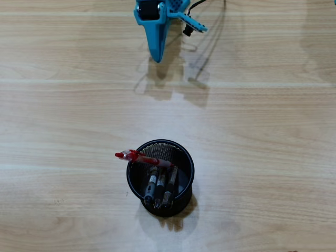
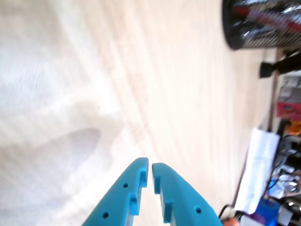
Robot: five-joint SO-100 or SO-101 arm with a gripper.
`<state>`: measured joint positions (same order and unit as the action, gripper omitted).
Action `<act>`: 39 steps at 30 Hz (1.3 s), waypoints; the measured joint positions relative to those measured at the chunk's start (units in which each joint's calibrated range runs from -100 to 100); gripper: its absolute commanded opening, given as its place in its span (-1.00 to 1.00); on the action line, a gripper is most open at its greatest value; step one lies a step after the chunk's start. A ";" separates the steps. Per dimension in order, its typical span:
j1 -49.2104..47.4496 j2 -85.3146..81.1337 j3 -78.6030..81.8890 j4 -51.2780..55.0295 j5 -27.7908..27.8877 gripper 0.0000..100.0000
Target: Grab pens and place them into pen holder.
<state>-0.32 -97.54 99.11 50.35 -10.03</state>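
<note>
The round black mesh pen holder [image 1: 160,177] stands on the wooden table near the bottom centre of the overhead view. Inside it lean three black-and-clear pens [image 1: 160,186]. A red pen [image 1: 137,157] lies tilted across its rim, its cap end sticking out to the left. My blue gripper [image 1: 157,56] hangs at the top of that view, far from the cup, shut with nothing between its fingers. In the wrist view the gripper [image 2: 150,165] points over bare table, and the pen holder [image 2: 261,26] sits at the top right corner.
Black cables [image 1: 207,31] trail beside the arm at the top of the overhead view. Past the table edge on the right of the wrist view lies clutter [image 2: 282,155] of papers and boxes.
</note>
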 measured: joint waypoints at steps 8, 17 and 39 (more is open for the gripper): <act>1.71 0.00 -0.71 3.89 3.27 -0.96; 0.90 -0.17 -0.80 3.89 12.21 -0.96; 0.81 -0.17 -0.80 3.89 12.42 -0.96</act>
<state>0.50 -97.71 98.31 54.24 2.39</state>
